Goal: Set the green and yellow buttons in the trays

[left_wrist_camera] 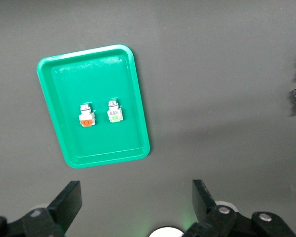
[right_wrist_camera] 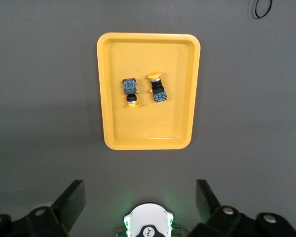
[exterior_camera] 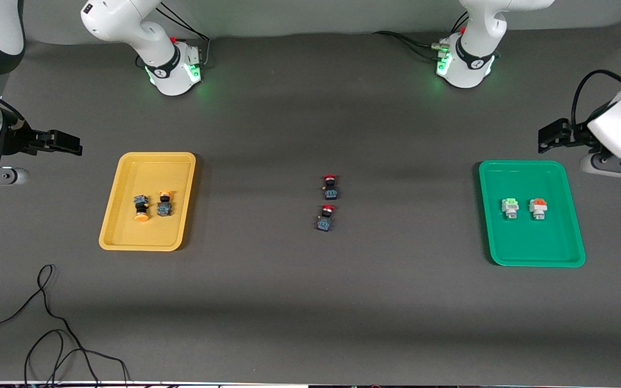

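Resting in the yellow tray and green tray, four buttons look sorted, but two red-capped ones lie between the trays, so the open, empty left gripper and right gripper still have work to do.

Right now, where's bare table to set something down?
Bare table lies between the yellow tray and the red buttons, between those and the green tray, and nearer the camera. Both trays hold button pairs mid-floor; their ends are free.

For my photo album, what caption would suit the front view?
Two yellow-capped buttons lie in the yellow tray, two white ones in the green tray, two red-capped buttons between.
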### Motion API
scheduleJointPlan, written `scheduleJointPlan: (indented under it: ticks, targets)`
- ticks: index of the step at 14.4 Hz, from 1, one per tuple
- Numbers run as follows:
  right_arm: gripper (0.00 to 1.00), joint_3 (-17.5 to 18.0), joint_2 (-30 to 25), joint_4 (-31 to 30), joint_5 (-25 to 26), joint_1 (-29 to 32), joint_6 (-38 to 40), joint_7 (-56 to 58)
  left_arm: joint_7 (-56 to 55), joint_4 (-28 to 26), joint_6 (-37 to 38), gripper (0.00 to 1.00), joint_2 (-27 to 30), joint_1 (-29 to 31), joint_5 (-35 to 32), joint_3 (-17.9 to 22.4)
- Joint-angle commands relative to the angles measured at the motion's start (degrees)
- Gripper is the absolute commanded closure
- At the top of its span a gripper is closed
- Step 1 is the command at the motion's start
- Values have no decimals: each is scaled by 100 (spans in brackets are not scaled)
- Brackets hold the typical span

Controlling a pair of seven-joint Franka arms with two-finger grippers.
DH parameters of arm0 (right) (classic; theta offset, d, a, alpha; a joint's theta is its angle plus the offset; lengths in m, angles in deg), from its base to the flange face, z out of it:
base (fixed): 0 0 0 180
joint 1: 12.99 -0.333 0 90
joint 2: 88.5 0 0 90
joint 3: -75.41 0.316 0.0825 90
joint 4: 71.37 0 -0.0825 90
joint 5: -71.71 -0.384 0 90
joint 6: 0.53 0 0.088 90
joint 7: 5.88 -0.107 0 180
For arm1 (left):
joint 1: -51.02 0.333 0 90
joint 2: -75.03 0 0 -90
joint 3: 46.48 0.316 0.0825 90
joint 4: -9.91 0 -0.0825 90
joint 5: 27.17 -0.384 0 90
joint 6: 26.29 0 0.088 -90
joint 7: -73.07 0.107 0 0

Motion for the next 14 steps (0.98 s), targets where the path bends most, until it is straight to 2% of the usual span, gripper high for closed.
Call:
scheduleJointPlan:
  ticks: [1, 2, 7, 9, 10, 14]
  targets:
    - [1, 4, 61, 136, 121, -6, 104, -69, -3, -41, 100, 0, 124, 253, 184, -178]
    - [1, -13, 61, 145, 103, 3, 104, -69, -3, -41, 100, 0, 133, 394, 220, -267]
    - [1, 47, 61, 171, 103, 20, 131, -69, -12, -32, 100, 0, 133, 369, 220, -276]
    - [1, 170, 52, 180, 86, 273, 139, -61, -12, -32, 109, 0, 133, 369, 211, -276]
    - [1, 519, 18, 180, 86, 571, 139, -61, -12, -32, 109, 0, 159, 369, 202, -276]
    - [1, 2268, -184, 171, 138, 2380, 157, -87, -12, -41, 118, 0, 168, 369, 185, -276]
